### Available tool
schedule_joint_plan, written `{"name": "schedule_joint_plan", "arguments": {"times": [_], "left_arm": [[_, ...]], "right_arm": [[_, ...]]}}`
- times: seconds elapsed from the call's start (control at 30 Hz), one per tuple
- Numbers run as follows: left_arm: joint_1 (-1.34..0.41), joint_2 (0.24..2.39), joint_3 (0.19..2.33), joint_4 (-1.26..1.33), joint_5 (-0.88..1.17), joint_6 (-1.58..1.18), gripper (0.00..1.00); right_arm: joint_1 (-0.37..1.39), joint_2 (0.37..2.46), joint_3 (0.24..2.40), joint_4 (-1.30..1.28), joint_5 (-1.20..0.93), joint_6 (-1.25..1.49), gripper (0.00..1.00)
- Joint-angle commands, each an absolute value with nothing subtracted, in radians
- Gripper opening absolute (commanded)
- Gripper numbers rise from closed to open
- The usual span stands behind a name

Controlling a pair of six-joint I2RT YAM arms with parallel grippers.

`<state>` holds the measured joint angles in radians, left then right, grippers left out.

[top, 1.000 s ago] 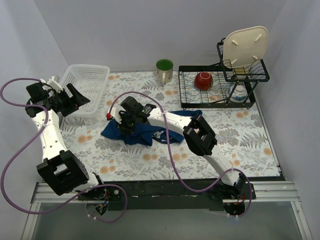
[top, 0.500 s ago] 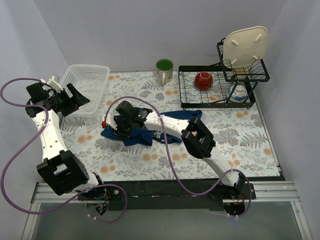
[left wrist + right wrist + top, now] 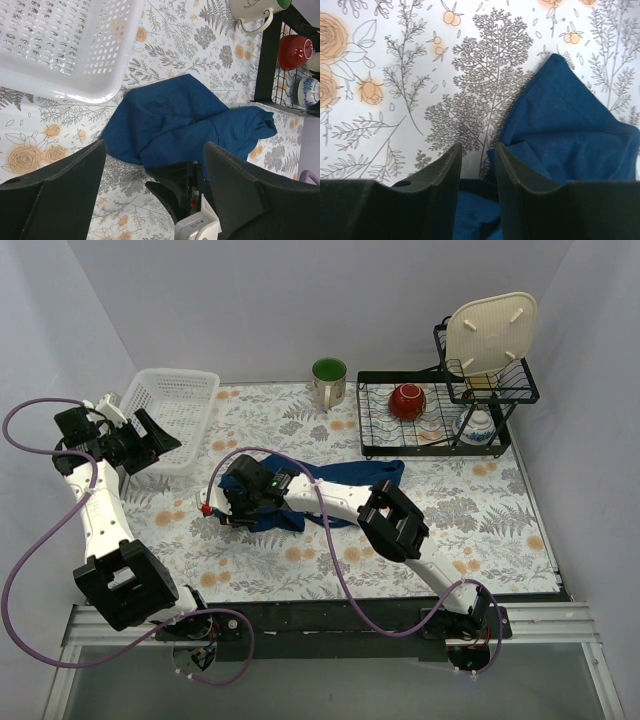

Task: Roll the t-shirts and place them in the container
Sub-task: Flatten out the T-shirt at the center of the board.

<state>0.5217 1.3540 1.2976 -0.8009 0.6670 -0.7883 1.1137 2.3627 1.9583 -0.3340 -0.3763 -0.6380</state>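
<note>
Item: my left claw (image 3: 155,150), fingers spread wide, holding nothing, raised beside the white basket (image 3: 175,405). Item: my right claw (image 3: 477,150), fingers drawn close, not yet gripping the navy t-shirt (image 3: 175,125), which lies bunched on the floral table (image 3: 480,520) under this claw and trails off to its right. Item: green mug (image 3: 329,380), well beyond the right claw. Item: dish rack (image 3: 365,415), far right, with a red bowl (image 3: 407,400) inside.
</note>
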Motion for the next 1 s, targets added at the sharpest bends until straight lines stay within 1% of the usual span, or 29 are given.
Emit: {"name": "schedule_joint_plan", "arguments": {"times": [0.0, 0.6, 0.97], "left_arm": [[0.528, 1.338, 1.289, -0.804, 0.692, -0.77, 0.78], [0.528, 1.359, 1.289, -0.798, 0.706, -0.769, 0.78], [0.528, 1.374, 1.29, -0.796, 0.71, -0.767, 0.79]], "right_arm": [[1.112, 2.313, 1.964, -0.272, -0.348, -0.689, 0.41], [1.123, 2.315, 1.957, -0.31, -0.344, -0.867, 0.42], [1.129, 2.324, 1.947, -0.321, -0.316, -0.925, 0.38]]}}
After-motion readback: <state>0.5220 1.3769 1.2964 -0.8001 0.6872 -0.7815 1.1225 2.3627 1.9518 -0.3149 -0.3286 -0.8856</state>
